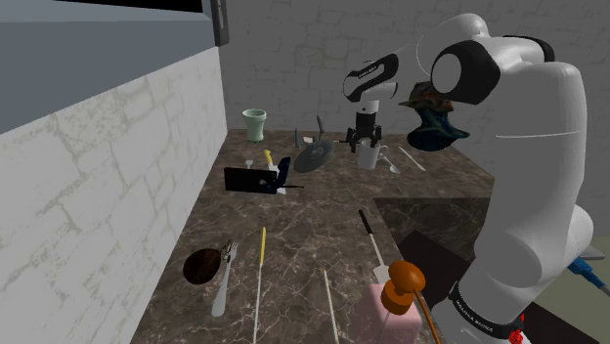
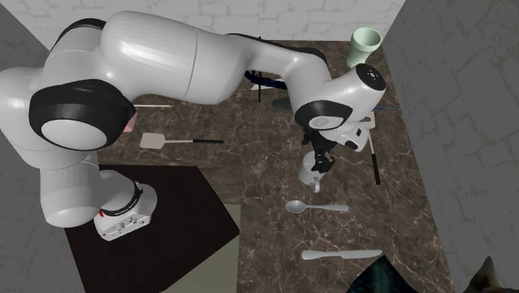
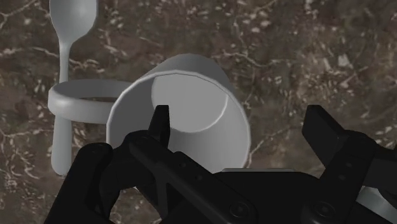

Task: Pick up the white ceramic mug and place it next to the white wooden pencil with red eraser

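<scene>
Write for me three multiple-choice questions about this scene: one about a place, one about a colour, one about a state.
1. What does the end effector hang over?
A) the mug
B) a fork
C) a spatula

2. What colour is the cup by the wall?
A) red
B) pale green
C) black

3. How do the end effector's fingers stand?
A) shut together
B) clasping a spoon
C) open, apart

Answers:
1 A, the wrist view looks down into the mug's mouth.
2 B, it shows pale green in the shoulder view.
3 C, a wide gap separates them in the wrist view.
</scene>
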Tool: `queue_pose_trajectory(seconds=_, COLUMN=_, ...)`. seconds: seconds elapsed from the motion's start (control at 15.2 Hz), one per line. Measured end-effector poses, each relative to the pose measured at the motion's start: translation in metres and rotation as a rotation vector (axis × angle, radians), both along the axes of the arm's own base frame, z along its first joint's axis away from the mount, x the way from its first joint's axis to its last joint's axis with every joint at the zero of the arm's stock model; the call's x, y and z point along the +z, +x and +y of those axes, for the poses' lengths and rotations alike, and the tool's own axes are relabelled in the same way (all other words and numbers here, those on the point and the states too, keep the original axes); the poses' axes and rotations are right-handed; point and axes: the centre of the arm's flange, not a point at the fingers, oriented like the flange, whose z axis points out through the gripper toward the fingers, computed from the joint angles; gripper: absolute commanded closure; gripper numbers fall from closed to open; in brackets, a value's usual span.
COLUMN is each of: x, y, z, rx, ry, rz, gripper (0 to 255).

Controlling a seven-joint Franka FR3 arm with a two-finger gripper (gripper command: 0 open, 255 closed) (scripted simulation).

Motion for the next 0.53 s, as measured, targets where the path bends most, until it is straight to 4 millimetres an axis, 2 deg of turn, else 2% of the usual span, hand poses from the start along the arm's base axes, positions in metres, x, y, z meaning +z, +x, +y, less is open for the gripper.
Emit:
queue_pose_trajectory(seconds=0.4, x=-0.0031, y=-0.0008, z=0.0009, rx=0.000, ry=0.000, rz=0.000, gripper=0)
queue_pose_trajectory(seconds=0.46, x=-0.0031, y=-0.0008, z=0.0009, rx=0.000, ry=0.000, rz=0.000, gripper=255)
queue_pose_trajectory(seconds=0.53, x=-0.0031, y=-0.0008, z=0.0009, rx=0.000, ry=0.000, rz=-0.001, gripper=255)
